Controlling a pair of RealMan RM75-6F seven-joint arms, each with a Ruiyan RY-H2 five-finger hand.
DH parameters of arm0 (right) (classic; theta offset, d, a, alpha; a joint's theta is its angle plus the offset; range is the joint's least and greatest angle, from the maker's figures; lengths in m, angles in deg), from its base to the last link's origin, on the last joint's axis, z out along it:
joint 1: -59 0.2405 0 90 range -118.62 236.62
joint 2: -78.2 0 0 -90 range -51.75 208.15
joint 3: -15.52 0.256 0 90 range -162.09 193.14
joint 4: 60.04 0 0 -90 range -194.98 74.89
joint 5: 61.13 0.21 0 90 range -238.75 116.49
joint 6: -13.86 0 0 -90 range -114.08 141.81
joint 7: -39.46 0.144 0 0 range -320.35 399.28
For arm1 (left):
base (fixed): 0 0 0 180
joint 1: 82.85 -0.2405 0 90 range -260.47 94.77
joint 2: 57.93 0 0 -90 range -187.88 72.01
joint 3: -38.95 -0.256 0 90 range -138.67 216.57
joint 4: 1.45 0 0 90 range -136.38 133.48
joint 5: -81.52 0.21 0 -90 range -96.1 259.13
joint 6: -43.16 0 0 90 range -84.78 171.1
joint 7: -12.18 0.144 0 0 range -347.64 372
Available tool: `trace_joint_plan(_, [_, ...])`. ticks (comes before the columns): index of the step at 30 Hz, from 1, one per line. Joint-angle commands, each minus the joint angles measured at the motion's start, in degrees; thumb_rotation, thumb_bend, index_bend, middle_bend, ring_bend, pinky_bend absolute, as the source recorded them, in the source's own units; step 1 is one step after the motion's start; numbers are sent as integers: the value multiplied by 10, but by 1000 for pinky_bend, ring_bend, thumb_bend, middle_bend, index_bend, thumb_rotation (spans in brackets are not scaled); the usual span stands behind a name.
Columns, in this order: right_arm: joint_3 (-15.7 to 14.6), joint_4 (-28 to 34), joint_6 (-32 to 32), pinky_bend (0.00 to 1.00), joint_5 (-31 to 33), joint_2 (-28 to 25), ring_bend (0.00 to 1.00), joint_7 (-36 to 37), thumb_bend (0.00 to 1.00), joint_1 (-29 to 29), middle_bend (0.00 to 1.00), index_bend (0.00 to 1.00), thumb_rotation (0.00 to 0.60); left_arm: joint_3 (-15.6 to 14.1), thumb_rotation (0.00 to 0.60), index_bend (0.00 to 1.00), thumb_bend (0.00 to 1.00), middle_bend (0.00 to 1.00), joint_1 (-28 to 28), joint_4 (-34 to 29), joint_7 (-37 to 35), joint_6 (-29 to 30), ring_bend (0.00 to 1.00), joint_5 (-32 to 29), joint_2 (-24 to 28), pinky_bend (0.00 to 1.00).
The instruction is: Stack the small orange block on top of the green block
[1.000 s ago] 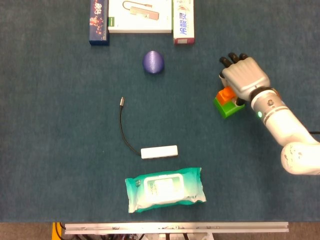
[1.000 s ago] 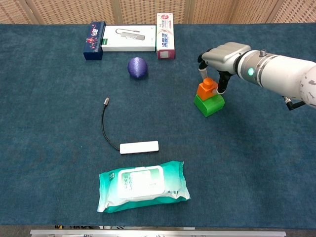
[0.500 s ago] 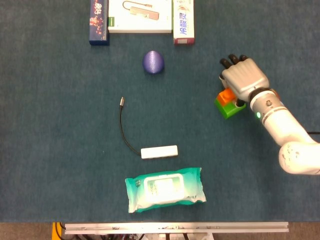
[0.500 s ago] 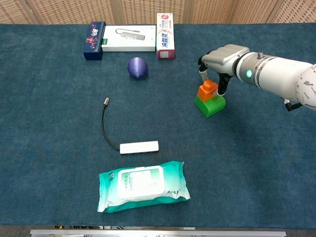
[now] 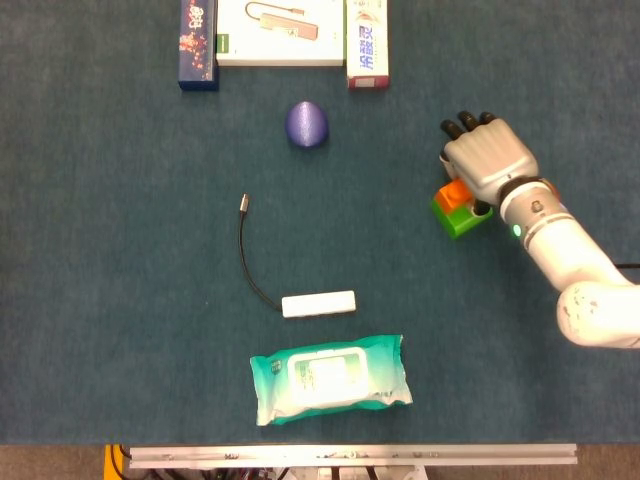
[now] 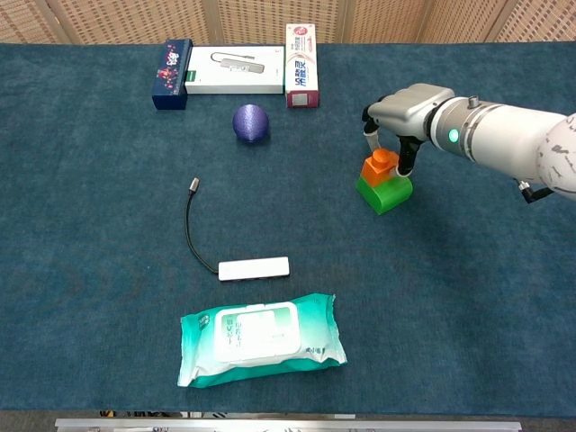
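The small orange block (image 5: 455, 191) (image 6: 379, 166) sits on top of the green block (image 5: 461, 219) (image 6: 386, 194) at the right of the blue table. My right hand (image 5: 487, 160) (image 6: 409, 109) hangs directly over the pair. Its fingers reach down on both sides of the orange block and grip it. In the head view the hand hides part of the orange block. My left hand shows in neither view.
A purple ball (image 5: 307, 124) lies left of the blocks. Along the far edge stand a dark blue box (image 5: 198, 40), a white box (image 5: 280, 35) and a toothpaste box (image 5: 366, 45). A white hub with its cable (image 5: 318, 304) and a wipes pack (image 5: 330, 378) lie nearer.
My right hand has shifted slightly right and nearer, and the orange and green blocks under it have moved a little the same way.
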Motion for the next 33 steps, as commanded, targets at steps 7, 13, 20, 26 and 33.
trace_joint_plan(7, [-7,13,4,147,-11,-18,7,8,257,-2,119,176,600,-1,600,587,110,444,-1,0,-3,4,306,6,0,387])
trace_joint_plan(13, [-8,31,-1,147,-33,-37,6,22,232,-10,119,81,600,-3,600,585,110,444,-2,0,-3,7,306,11,0,387])
trace_joint_plan(20, [-12,94,-83,147,-113,-89,6,65,227,-61,119,69,600,-6,600,584,110,443,-1,3,-21,7,306,23,1,387])
trace_joint_plan(26, [-34,147,-167,147,-257,-150,6,159,199,-160,127,82,600,-2,600,582,110,443,0,18,-36,20,307,38,-8,390])
trace_joint_plan(33, [-85,166,-259,147,-418,-199,6,209,198,-273,141,141,600,-2,600,582,110,448,5,28,-32,19,310,44,-20,399])
